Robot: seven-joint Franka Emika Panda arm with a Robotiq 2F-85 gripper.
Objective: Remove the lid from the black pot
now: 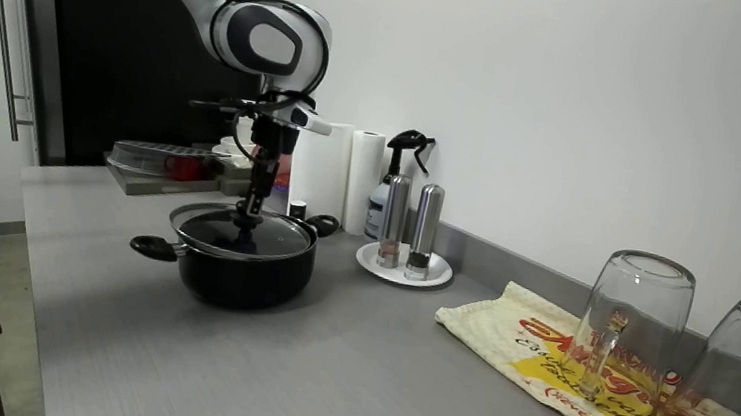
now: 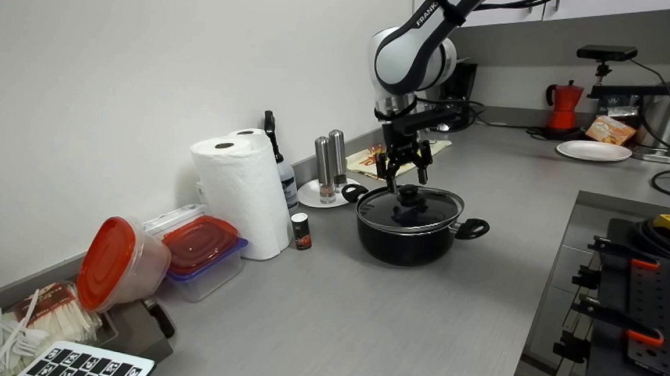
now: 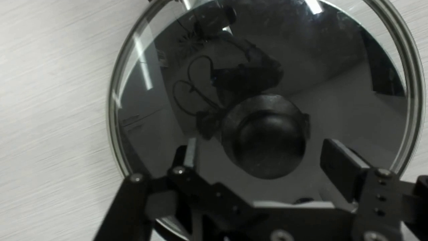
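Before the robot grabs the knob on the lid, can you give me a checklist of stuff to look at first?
1. Lid sitting on the black pot: ok, it covers the top.
2. The black pot standing upright on the counter: ok in both exterior views.
3. Gripper open: ok, its fingers are spread apart.
4. Knob lined up: ok, in the wrist view it shows between the fingers, with a gap on each side.
5. The fingers low enough to pinch the knob well: cannot tell from these views.
6. Knob held tight, ready for lifting: not ok, the fingers are not closed on it yet.
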